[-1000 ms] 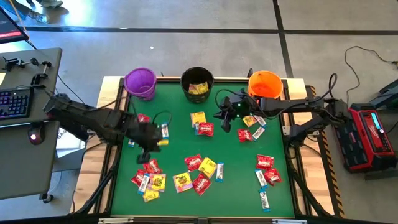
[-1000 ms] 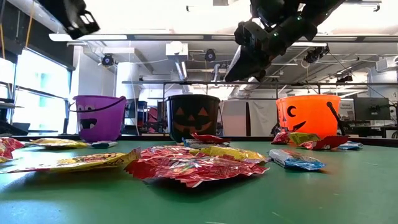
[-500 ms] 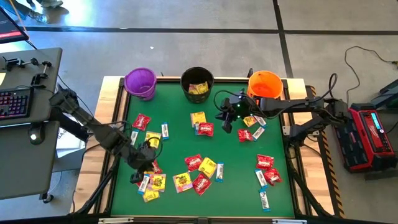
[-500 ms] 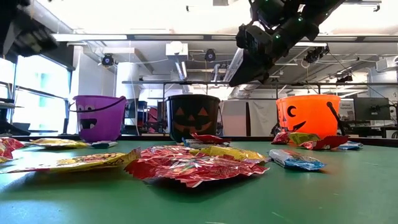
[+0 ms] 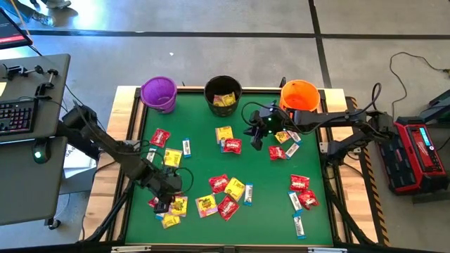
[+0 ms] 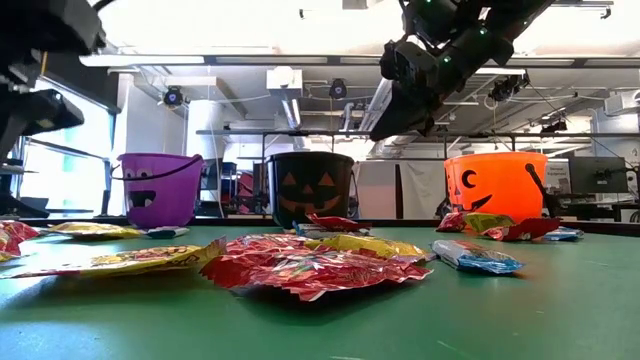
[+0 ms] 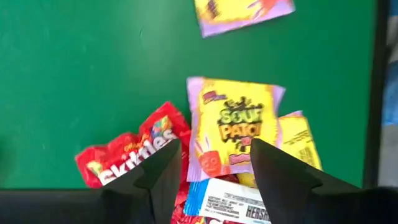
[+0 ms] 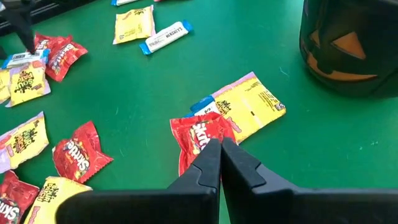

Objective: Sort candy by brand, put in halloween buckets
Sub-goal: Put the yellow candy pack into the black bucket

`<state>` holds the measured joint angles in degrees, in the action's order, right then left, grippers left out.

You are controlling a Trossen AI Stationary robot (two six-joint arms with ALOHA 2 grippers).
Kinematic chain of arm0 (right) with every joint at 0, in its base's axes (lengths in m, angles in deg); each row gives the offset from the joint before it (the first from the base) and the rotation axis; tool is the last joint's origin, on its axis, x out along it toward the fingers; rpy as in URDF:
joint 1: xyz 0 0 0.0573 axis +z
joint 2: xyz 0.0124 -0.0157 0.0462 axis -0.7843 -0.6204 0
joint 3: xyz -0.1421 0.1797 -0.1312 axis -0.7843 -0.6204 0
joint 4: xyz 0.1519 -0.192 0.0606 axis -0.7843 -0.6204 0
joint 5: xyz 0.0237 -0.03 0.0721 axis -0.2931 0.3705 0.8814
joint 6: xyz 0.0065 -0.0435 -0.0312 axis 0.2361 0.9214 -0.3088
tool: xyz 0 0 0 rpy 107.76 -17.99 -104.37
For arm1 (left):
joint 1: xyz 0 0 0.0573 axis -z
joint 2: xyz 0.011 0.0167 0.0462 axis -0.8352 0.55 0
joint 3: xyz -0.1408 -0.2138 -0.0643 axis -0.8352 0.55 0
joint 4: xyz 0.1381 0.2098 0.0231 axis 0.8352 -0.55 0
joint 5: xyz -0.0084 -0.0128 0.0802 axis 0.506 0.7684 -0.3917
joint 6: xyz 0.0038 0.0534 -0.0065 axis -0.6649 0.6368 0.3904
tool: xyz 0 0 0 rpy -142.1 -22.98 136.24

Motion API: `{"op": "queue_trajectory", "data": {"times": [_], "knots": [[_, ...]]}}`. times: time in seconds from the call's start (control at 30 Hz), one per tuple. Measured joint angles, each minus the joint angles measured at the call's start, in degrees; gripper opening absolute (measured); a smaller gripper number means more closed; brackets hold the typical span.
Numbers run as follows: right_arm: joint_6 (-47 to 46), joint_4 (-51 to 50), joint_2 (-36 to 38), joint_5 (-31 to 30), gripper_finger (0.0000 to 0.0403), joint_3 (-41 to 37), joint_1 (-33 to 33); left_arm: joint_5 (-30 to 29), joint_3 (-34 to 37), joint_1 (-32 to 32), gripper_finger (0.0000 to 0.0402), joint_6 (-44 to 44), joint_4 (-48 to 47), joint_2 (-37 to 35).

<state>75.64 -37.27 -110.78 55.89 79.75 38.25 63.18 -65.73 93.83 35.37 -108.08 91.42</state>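
Three buckets stand along the far edge: purple (image 5: 159,93), black (image 5: 223,91) with yellow candy inside, and orange (image 5: 300,95). Red, yellow and white-and-blue candy lies scattered on the green table (image 5: 197,133). My left gripper (image 7: 217,180) is open above the near-left pile. Between and beyond its fingers lie a yellow packet (image 7: 239,134), a red packet (image 7: 130,155) and a white-and-blue bar (image 7: 233,202). My right gripper (image 8: 219,149) is shut and hangs above a red packet (image 8: 196,140) and a yellow packet (image 8: 249,109), near the black bucket (image 8: 348,43).
More candy lies in the middle (image 5: 228,191), at the near right (image 5: 301,197) and beside the orange bucket (image 5: 285,144). A wooden rim (image 5: 129,169) frames the table. A desk with a keyboard (image 5: 17,116) stands to the left, and a red device (image 5: 418,154) to the right.
My left gripper has swung toward the table's near edge and come down over the near-left pile of candy. The candy and the buckets lie as before.
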Motion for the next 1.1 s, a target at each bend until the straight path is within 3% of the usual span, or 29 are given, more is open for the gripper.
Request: {"op": "queue_trajectory", "data": {"times": [0.37, 0.83, 0.97, 1.1], "knots": [[1.6, -0.9, 0.0, 0.1, 0.0000, 0.0, 0.0, 3.1, 0.0, 1.9, 0.0206, -2.0, 6.5, 4.6], [3.0, -1.7, 0.0, 0.2, 0.0000, 0.0, 0.0, 3.1, 0.0, 4.2, 0.0206, -5.1, 3.1, 9.4], [3.0, -1.7, 0.0, -0.5, 0.0000, 0.0, 0.0, 5.2, 0.0, 4.1, 0.0190, -5.5, 1.5, 10.4], [3.1, -1.7, 0.0, -0.6, 0.0000, 0.0, 0.0, 7.5, 0.0, 4.1, 0.0145, -5.3, -0.2, 10.5]]}}
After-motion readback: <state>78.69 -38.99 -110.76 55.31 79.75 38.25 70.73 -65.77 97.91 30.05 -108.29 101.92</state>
